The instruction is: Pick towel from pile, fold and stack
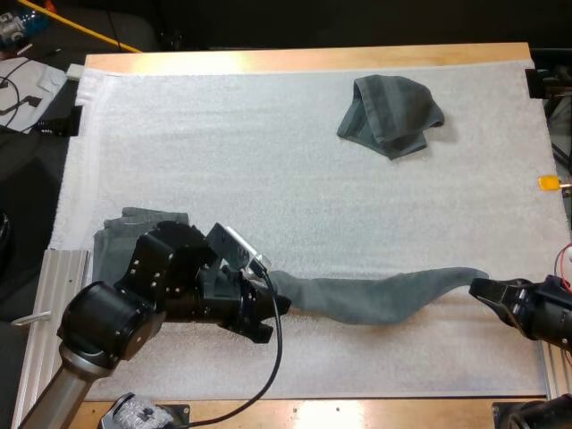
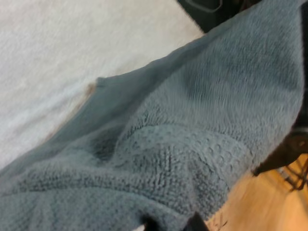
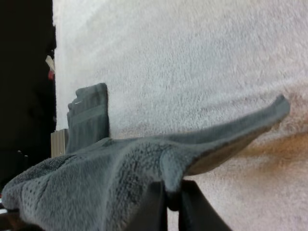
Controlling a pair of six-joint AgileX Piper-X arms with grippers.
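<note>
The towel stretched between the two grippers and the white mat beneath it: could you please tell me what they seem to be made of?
The stretched towel looks like cotton terry, matte grey-green: looped, nubbly pile shows up close. The mat looks like white foam or fleece, matte, finely pebbled; which one I cannot tell.

The white mat (image 1: 268,179) lies under the left gripper (image 1: 279,308) and reaches far ahead of it, covering most of the wooden table (image 1: 313,57). A ribbed metal rail (image 1: 49,286) runs to the left of that gripper, beside the mat (off its edge). Well beyond the rail, past the table's corner, sit papers (image 1: 45,80) and what may be a yellow cable (image 1: 80,25).
</note>
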